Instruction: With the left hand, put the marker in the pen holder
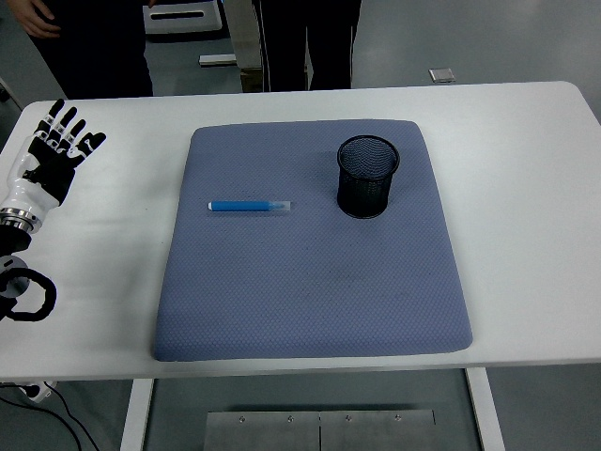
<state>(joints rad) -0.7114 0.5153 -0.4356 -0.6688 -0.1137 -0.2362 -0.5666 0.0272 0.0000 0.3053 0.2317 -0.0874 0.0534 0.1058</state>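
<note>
One slim marker (pixel 249 206), mesh cylindrical pen holder (pixel 368 176)

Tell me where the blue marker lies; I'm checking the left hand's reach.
In the head view, the blue marker lies flat on the grey-blue cushioned mat, left of the black mesh pen holder and right of the open left hand.

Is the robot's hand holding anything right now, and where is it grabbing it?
Nothing is held. The left hand is open over the table's left side, fingers spread. The blue marker lies untouched on the grey mat.
</note>
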